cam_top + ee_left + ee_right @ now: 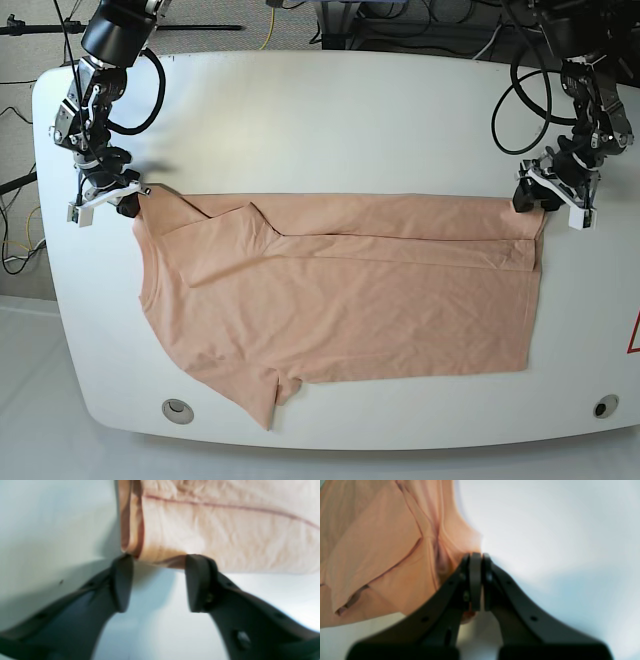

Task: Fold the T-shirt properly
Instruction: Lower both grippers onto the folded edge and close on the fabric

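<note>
**T-shirt lying part-folded, held at one corner**

The T-shirt (pixel 340 290) lies flat across the middle of the white table (pixel 330 110), its long axis running from 9 o'clock to 3 o'clock in the base view. Its far long edge is turned over toward me, forming a narrow doubled band along the 12 o'clock side. One sleeve points to 6 o'clock near the table's front edge. The cloth is peach, thin and lightly creased.

My right gripper (pixel 475 555) sits at the shirt's 10 o'clock corner in the base view. Its jaws are pressed together, and in the right wrist view a pinch of peach fabric shows between them, with the shirt (pixel 377 555) fanning away to 9 o'clock.

My left gripper (pixel 158 560) sits at the shirt's 2 o'clock corner in the base view. Its jaws stand apart. In the left wrist view the folded hem corner (pixel 132 537) lies just beyond the fingertips (pixel 197 565), touching or nearly so; nothing lies between them. A stitched seam runs across the cloth toward 3 o'clock.

Two round fittings (pixel 178 408) are set in the table near its 6 o'clock edge, well apart from each other.
</note>
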Controlling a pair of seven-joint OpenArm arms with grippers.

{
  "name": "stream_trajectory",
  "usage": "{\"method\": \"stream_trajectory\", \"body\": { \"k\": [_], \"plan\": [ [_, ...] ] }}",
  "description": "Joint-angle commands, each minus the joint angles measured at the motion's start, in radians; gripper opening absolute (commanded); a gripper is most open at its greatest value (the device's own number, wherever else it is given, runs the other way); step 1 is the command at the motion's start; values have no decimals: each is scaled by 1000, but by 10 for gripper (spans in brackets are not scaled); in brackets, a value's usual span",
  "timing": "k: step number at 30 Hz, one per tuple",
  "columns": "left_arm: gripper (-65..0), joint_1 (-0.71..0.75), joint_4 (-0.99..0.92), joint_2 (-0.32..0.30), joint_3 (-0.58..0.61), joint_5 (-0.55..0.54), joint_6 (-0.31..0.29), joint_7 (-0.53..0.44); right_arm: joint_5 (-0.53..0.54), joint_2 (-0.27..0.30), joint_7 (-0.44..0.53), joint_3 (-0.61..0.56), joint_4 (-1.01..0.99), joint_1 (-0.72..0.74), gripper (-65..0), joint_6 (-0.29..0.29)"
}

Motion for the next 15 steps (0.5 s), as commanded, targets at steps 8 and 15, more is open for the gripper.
{"method": "stream_trajectory", "body": {
  "k": [8, 15],
  "plan": [
    [-308, -31, -37, -16, 7, 18, 12, 12, -1, 11, 0, 2, 12, 8, -650, 7],
    [-347, -30, -23, -16, 16, 24, 13, -2, 0, 11, 2, 1, 13, 5, -650, 7]
  ]
}}
